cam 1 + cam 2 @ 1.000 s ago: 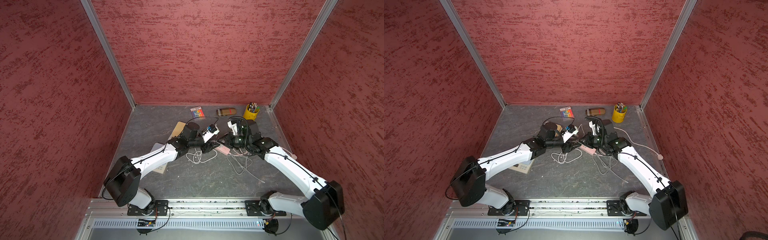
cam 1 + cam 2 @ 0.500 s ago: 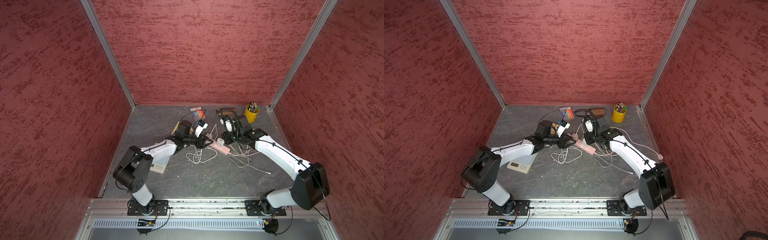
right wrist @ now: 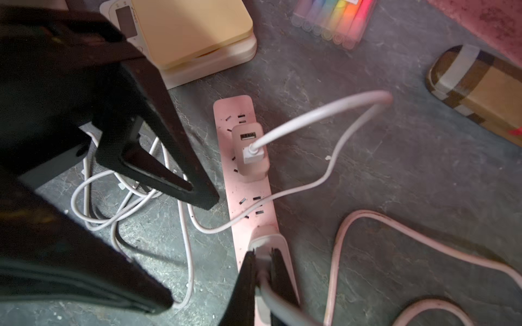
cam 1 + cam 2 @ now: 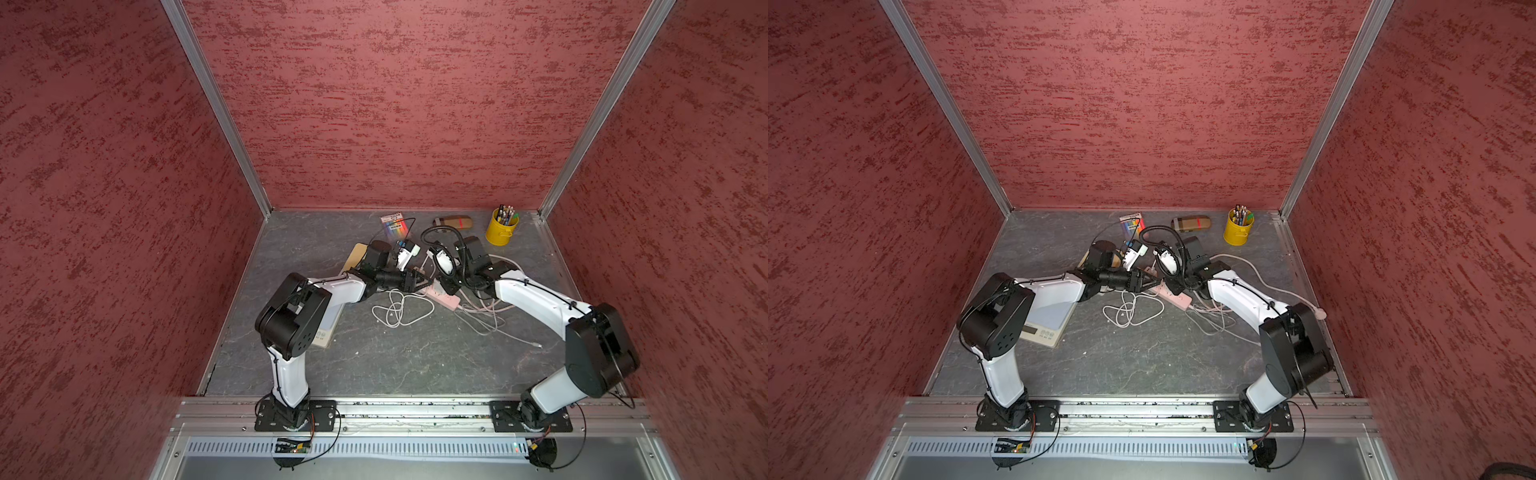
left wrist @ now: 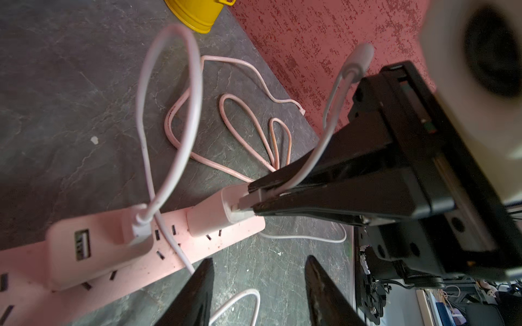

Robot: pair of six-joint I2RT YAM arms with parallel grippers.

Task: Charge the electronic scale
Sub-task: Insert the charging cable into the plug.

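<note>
A white electronic scale (image 4: 1045,323) with a display and buttons lies under my left arm, partly hidden in a top view (image 4: 326,332). A pink power strip (image 4: 444,298) (image 5: 234,240) (image 3: 250,206) lies mid-table. My right gripper (image 3: 262,254) (image 4: 446,286) is shut on a white cable's USB plug (image 5: 245,203), which sits at the face of a pale adapter (image 5: 210,218) on the strip. My left gripper (image 5: 258,262) (image 4: 422,280) hangs open just beside the strip, holding nothing.
Another adapter (image 3: 250,152) on the strip holds a white cable. Loose white cables (image 4: 399,311) coil in front of the strip. A tan-topped scale (image 3: 192,36) lies partly under my left arm; a marker pack (image 4: 395,226), a plaid case (image 4: 453,222) and a yellow pencil cup (image 4: 502,230) sit at the back.
Both arms have shifted posture, their elbows moving, while both grippers stay by the pink power strip. The right gripper remains shut on the plug.
</note>
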